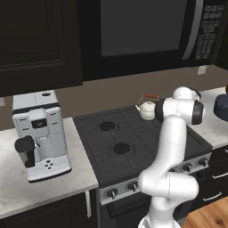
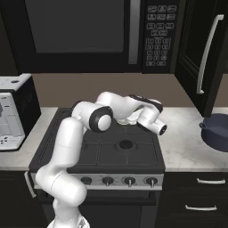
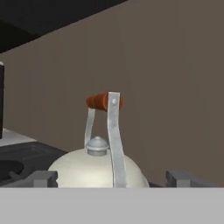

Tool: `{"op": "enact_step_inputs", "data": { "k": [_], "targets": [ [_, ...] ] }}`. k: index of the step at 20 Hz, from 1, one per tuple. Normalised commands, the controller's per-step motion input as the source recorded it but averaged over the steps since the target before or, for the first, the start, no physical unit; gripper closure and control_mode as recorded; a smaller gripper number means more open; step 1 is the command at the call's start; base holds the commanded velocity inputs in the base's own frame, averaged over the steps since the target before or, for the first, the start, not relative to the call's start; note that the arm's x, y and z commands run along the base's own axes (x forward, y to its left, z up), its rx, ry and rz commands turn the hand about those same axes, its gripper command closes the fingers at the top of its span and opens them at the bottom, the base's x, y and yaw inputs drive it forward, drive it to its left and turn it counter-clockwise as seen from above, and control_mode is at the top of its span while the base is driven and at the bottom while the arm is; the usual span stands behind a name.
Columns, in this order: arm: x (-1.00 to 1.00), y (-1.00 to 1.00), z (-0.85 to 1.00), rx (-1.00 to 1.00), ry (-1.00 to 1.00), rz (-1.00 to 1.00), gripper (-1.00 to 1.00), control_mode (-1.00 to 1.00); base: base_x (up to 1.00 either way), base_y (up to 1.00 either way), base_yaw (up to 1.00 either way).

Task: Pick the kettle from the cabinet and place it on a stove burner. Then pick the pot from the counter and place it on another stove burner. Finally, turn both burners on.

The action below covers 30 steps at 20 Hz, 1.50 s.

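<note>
Left base view: the kettle already sits on the stove's back right burner, so the first step looks done. The pot waits on the counter at right, and moving it and switching on both burners remain. The arm bends forward over the stove with its wrist beside the kettle.

Right base view: the pot stands apart from the stove, under the cabinet. The forearm lies low across the rear burners.

Hand view: the kettle stands upright close ahead. The gripper shows two tips set wide apart on either side, holding nothing.
</note>
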Motion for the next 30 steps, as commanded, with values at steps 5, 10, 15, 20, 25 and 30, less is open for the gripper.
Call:
{"op": "enact_step_inputs", "data": {
  "k": [5, 10, 15, 20, 25, 30],
  "targets": [
    [-0.19, -0.21, 0.0, 0.0, -0.05, 0.02, -1.0, -1.0, 0.0, 0.0, 0.0],
    [-0.3, -0.09, 0.0, 0.0, -0.07, 0.03, -1.0, -1.0, 0.0, 0.0, 0.0],
    [-0.53, 0.0, 0.06, -0.01, -0.11, 0.04, -1.0, -1.0, 0.0, 0.0, 0.0],
    [-0.58, 0.05, 0.26, -0.07, -0.11, 0.03, -1.0, -1.0, 0.0, 0.0, 0.0],
    [-0.49, 0.17, 0.41, -0.11, -0.07, 0.01, -1.0, -1.0, 0.0, 0.0, 0.0],
    [-0.41, 0.24, 0.35, -0.11, -0.08, 0.0, -1.0, -1.0, 0.0, 0.0, 0.0]
  ]
}}
